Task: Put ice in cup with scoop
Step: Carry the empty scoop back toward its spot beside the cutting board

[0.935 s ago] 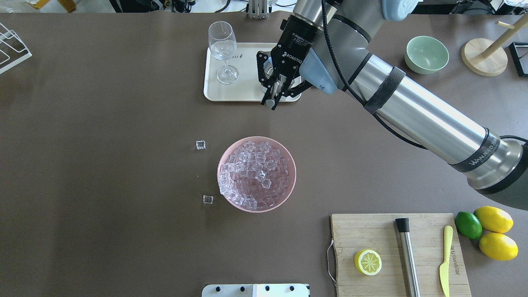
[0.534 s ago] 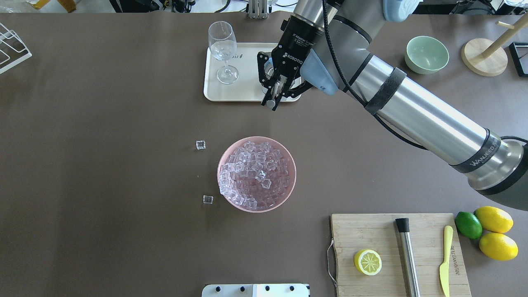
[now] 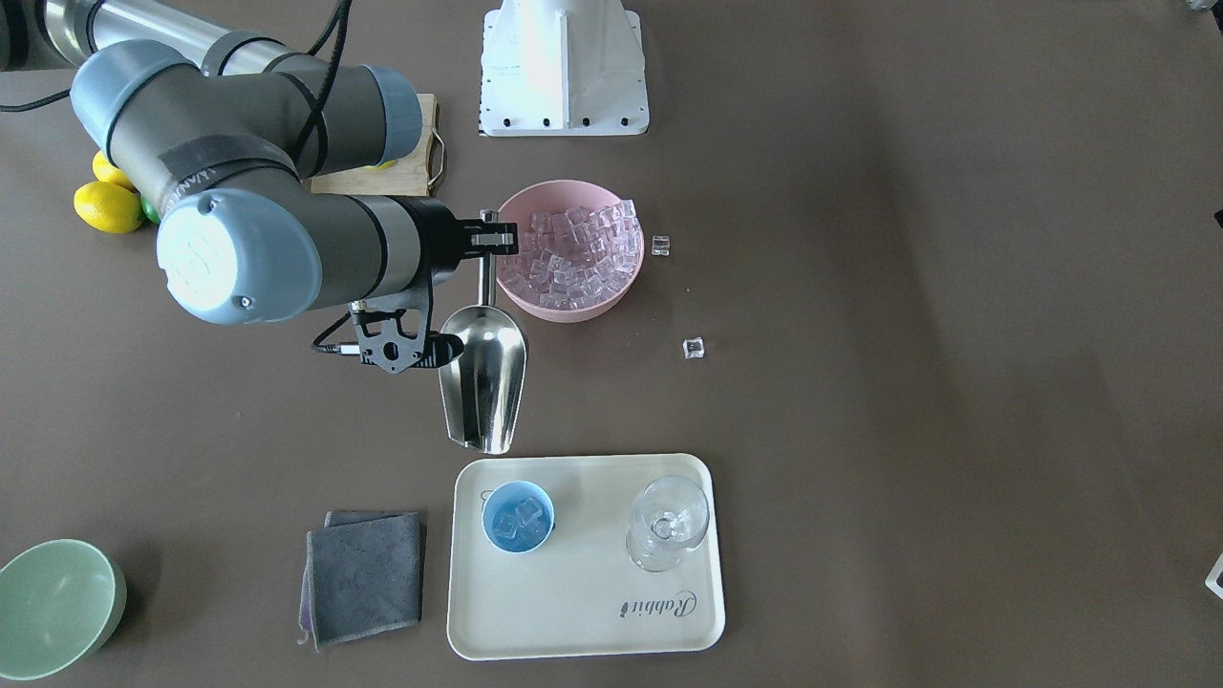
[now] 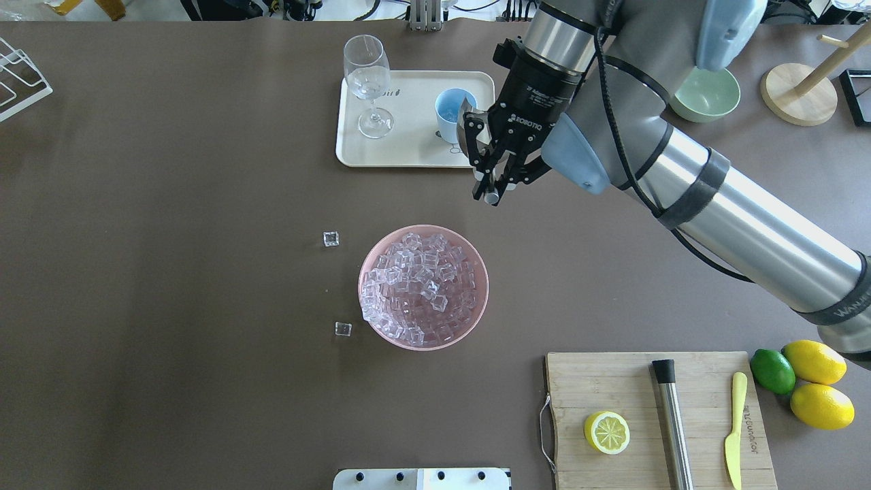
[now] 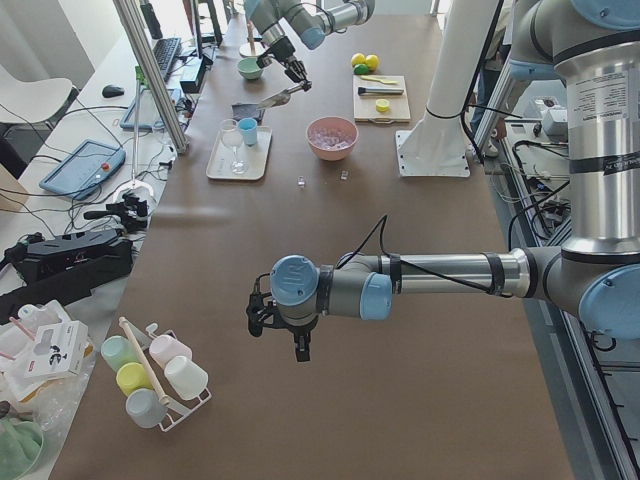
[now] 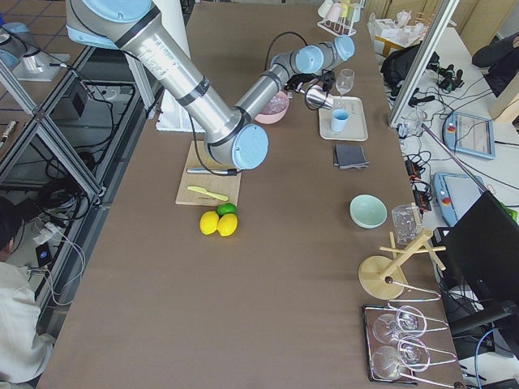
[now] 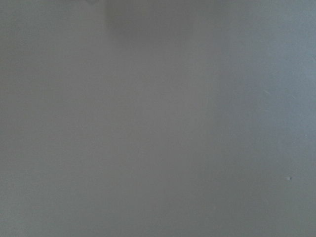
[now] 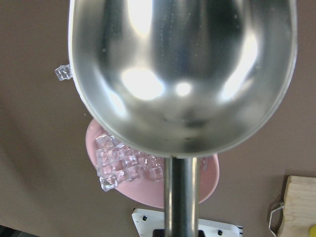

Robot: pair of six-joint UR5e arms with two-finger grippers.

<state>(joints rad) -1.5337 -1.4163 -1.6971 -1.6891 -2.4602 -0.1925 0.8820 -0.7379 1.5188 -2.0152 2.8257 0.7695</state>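
Note:
My right gripper (image 4: 491,189) is shut on the thin handle of the steel scoop (image 3: 484,377) and holds it above the table between the pink bowl (image 4: 476,306) and the tray (image 4: 408,151). The scoop's mouth points toward the tray, and the trough is empty in the right wrist view (image 8: 182,74). The ice (image 4: 418,286) fills the pink bowl. The light-blue cup (image 3: 517,517) stands on the tray with a couple of cubes inside. Two loose cubes (image 4: 331,239) (image 4: 343,329) lie on the table. My left gripper (image 5: 300,345) shows only in the exterior left view; it is open.
A wine glass (image 4: 367,82) stands on the tray left of the cup. A grey cloth (image 3: 368,573) lies beside the tray. A pale-green bowl (image 4: 704,88) is at the far right. A cutting board (image 4: 612,381) holds a half lemon, steel cylinder and knife.
My right gripper has moved right and back from over the tray toward the pink bowl, with the scoop in it. The cup, hidden before, now shows.

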